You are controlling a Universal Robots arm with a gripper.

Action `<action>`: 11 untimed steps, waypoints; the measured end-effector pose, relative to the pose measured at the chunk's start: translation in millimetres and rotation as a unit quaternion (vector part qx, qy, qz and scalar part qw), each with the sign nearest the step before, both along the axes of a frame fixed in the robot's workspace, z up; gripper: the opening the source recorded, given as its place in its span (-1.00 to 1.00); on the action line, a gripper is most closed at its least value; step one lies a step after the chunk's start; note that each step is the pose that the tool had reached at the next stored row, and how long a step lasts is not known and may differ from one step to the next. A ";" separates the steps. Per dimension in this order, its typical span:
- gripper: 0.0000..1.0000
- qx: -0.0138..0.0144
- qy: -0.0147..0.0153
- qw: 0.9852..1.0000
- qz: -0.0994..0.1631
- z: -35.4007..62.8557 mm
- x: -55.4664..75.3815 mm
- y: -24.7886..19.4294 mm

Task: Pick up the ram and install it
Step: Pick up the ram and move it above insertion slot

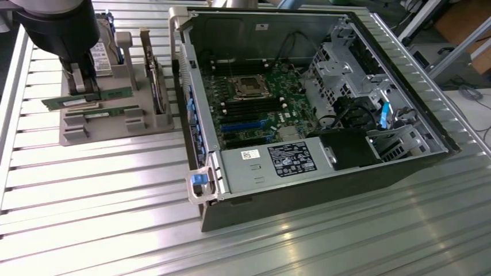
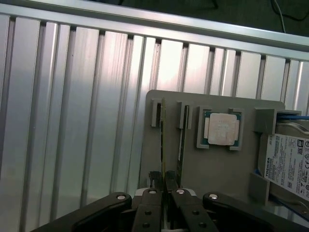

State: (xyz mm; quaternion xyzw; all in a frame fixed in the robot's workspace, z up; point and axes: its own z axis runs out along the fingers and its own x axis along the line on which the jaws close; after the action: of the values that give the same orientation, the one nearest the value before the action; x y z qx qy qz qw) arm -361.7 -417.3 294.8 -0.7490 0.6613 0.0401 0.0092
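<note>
The ram (image 1: 57, 103) is a thin green stick held on edge clear above the slots of the grey holder (image 1: 115, 129) at the exterior view's left. My gripper (image 1: 80, 92) has lifted it. In the wrist view my gripper (image 2: 161, 186) is shut on the ram's (image 2: 162, 145) upper edge, with one black finger on each side. A second, similar stick (image 2: 180, 140) stands in a slot of the holder (image 2: 227, 169), just outside the fingers; it also shows in the exterior view (image 1: 103, 114).
The holder also carries a square silver CPU chip (image 2: 222, 129) and a hard drive (image 2: 289, 164) with a white label. The open computer case (image 1: 307, 103) lies at the exterior view's right, its black memory slots (image 1: 245, 106) below the CPU socket (image 1: 249, 86). Ribbed aluminium table (image 1: 100, 190) lies all around.
</note>
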 end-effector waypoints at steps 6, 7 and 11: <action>-0.72 0.001 0.000 1.000 0.000 0.8 0.0 0.0; -0.72 0.001 0.000 1.000 0.000 1.0 0.0 0.0; -0.72 0.002 0.000 1.000 0.000 2.0 0.0 0.0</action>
State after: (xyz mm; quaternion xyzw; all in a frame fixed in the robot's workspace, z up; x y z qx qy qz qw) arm -361.7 -417.3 296.8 -0.7490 0.6612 0.0412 0.0104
